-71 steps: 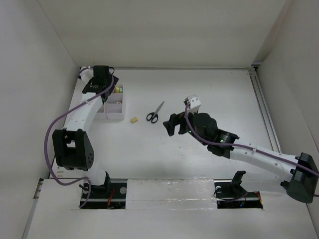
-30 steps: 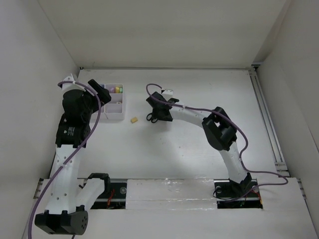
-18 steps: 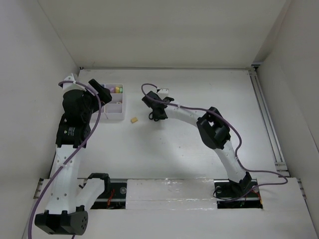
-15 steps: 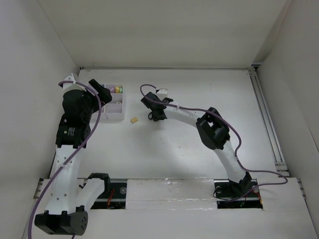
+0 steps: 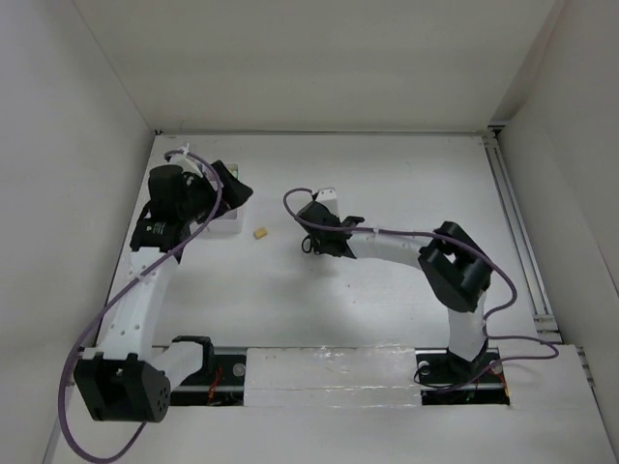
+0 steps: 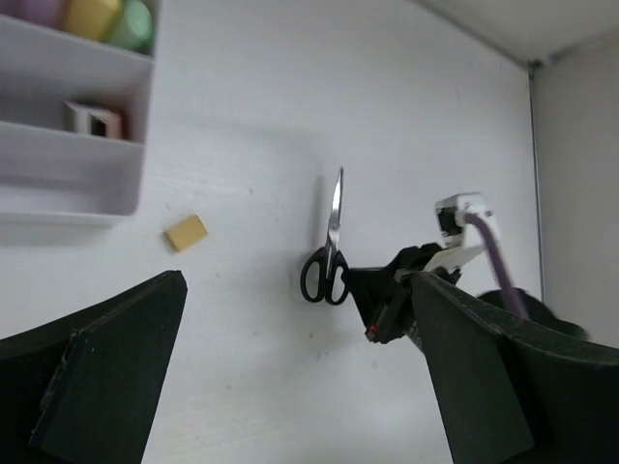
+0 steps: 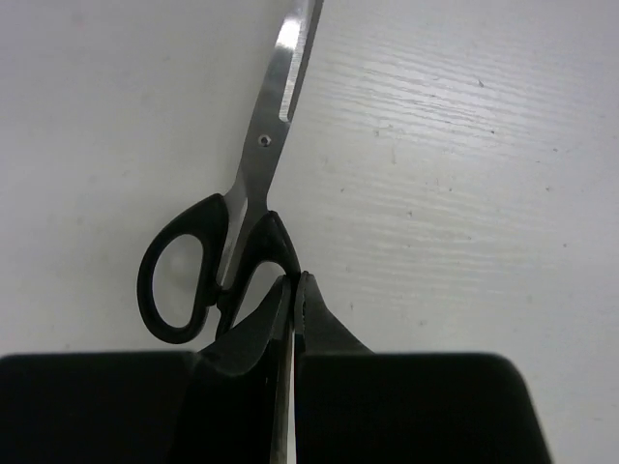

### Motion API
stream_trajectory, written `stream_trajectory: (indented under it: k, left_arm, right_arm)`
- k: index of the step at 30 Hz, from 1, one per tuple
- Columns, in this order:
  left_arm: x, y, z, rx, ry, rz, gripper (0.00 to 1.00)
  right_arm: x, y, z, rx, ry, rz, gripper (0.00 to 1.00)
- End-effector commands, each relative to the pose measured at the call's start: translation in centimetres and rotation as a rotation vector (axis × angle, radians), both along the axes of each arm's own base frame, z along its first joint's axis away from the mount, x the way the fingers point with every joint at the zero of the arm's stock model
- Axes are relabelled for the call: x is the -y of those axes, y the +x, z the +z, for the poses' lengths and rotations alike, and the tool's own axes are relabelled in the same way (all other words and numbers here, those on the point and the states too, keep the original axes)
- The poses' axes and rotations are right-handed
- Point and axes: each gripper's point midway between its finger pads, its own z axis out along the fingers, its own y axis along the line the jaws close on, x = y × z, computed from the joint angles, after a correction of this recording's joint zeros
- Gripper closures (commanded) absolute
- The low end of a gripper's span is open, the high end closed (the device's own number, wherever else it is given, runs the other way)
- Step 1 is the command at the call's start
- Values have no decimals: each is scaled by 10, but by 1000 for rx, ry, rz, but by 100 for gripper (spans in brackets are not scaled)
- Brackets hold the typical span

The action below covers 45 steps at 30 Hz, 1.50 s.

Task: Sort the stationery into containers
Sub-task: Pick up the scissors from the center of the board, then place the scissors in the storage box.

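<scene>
Right wrist: closed R gripper [image 7: 293, 282] tip at scissors [image 7: 253, 193] handle loop.

left wrist: tray [image 6: 77, 164] cut off at 9 and 12 o'clock, markers [image 6: 92, 14] clipped at 12, item [image 6: 94, 120] inside unidentifiable | right wrist: scissors [image 7: 253, 208] tip cut at 12, one loop behind right gripper [image 7: 294, 282] | top: tray mostly under left gripper [image 5: 235, 193]

Black-handled scissors [image 6: 330, 242] were held by the right gripper, blades closed, near a tan eraser block [image 6: 185, 233]; coloured markers [image 6: 95, 14] were held in the white tray [image 6: 77, 176].
</scene>
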Motion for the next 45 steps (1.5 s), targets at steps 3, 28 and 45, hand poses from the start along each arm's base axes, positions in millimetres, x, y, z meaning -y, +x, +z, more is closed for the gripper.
stream_trajectory:
  k: [3,28,45]
  left_arm:
    - [49,-11,-7,-9,-101,-288,0]
    - [75,-30,-5,18,-180,-485,56]
    - [47,-3,0,17,-124,-233,100]
  right_arm:
    - [-43,-5,105,264,181,232,100]
    - [-120,-86,240,435,558,671,100]
    - [-104,-68,235,458,511,533,0]
